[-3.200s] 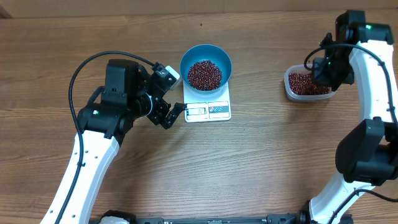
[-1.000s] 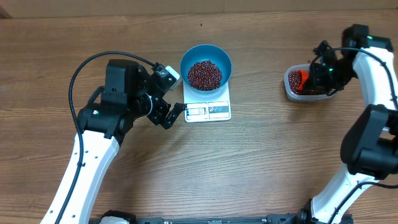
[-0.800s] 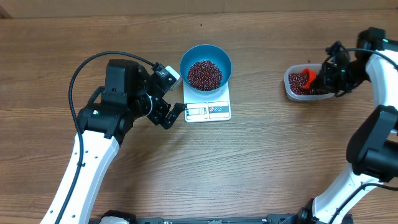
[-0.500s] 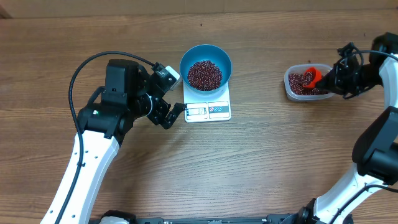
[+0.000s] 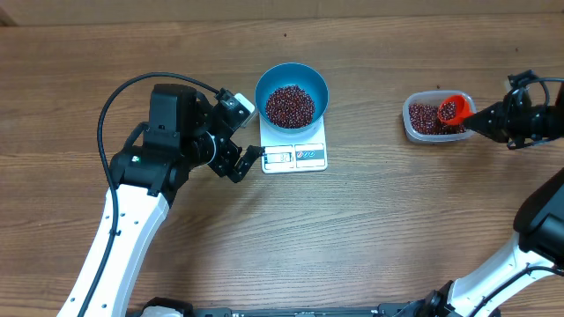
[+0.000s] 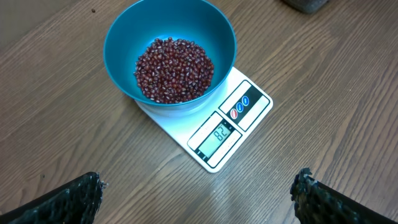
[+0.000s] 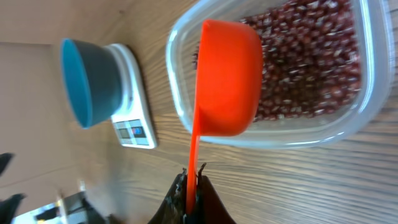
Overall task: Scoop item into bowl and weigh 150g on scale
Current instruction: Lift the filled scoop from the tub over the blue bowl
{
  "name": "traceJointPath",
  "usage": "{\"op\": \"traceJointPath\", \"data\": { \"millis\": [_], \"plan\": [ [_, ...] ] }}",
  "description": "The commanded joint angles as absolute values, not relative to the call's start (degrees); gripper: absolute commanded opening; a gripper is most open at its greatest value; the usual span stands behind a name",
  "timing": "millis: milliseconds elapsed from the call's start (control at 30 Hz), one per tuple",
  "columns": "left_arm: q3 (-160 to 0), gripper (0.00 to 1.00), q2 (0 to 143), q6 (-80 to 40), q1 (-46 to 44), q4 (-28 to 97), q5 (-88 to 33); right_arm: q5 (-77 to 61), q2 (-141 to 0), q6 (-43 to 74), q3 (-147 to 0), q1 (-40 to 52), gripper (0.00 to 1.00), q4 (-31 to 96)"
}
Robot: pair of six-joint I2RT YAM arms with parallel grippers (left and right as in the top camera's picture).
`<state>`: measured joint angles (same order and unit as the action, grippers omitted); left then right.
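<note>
Right pincer point(image 7: 193, 183) on orange scoop point(image 7: 227, 78) handle, beans point(image 7: 311, 62) just beyond.

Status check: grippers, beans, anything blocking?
Left fingers open, beside white rectangular scale. Right fingers shut on orange plastic scoop, loaded, over clear plastic tub. Round blue bowl of red-brown beans on scale. Path clear.

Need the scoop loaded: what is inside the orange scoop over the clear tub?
Overhead, red-brown beans lie in the orange scoop, held by the right gripper. The right wrist view shows only its underside, which covers part of the clear tub's contents.
</note>
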<state>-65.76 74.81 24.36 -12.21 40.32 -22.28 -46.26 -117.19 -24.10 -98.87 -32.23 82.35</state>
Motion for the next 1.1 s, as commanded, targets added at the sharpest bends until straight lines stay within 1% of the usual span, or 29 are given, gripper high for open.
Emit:
{"op": "traceJointPath", "data": {
  "millis": [0, 233, 400, 767, 1067],
  "plan": [
    [-65.9, 1.00, 74.9, 24.0, -11.6, 40.3, -22.5, -53.0, -117.8, -27.3, -98.6, -32.3, 0.04, 83.1],
    [-65.9, 1.00, 74.9, 24.0, -11.6, 40.2, -22.5, -58.5, -117.8, -27.3, -98.6, -31.4, 0.04, 84.4],
    [-66.0, 1.00, 74.9, 24.0, -11.6, 40.3, -22.5, -61.9, -117.8, -27.3, -98.6, -28.7, 0.04, 84.6],
    [-66.0, 0.99, 74.9, 24.0, -11.6, 40.3, -22.5, -65.8, -117.8, -25.0, -98.7, -17.6, 0.04, 83.9],
    [-65.9, 1.00, 74.9, 24.0, -11.6, 40.3, -22.5, -66.1, -117.8, -15.3, -99.3, -7.9, 0.04, 77.2]
  ]
}}
